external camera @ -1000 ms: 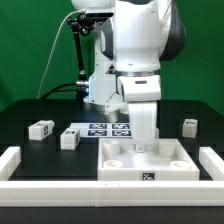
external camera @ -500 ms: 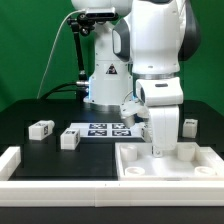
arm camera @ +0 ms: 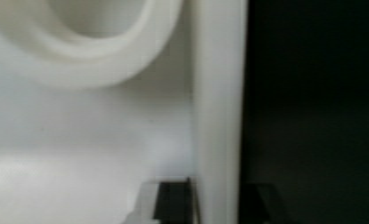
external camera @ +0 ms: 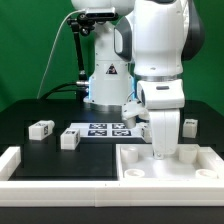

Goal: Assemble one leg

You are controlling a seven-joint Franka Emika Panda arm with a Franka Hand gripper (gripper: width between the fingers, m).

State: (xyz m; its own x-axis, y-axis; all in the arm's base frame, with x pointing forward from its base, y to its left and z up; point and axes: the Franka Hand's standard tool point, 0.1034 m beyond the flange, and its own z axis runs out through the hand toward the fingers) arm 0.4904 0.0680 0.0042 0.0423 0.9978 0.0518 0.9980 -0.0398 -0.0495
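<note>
Four small white tagged legs lie on the black table in the exterior view: one (external camera: pixel 41 128) at the left, one (external camera: pixel 68 139) next to it, one (external camera: pixel 188 125) partly hidden behind my gripper, one at the right behind the arm. My gripper (external camera: pixel 165 150) reaches down onto the large white tray-like piece (external camera: pixel 140 165) at the front right. In the wrist view my gripper (arm camera: pixel 216 205) is shut on the tray's upright wall (arm camera: pixel 216 100), with a round recess (arm camera: pixel 92 30) beside it. I hold no leg.
The marker board (external camera: pixel 100 128) lies flat at mid table behind the tray. A white raised border (external camera: pixel 12 160) runs along the table's left and front edges. The robot's base (external camera: pixel 105 80) stands at the back.
Since one second ago my gripper and the tray-like piece have slid together toward the exterior view's right. In the last half second almost nothing moved.
</note>
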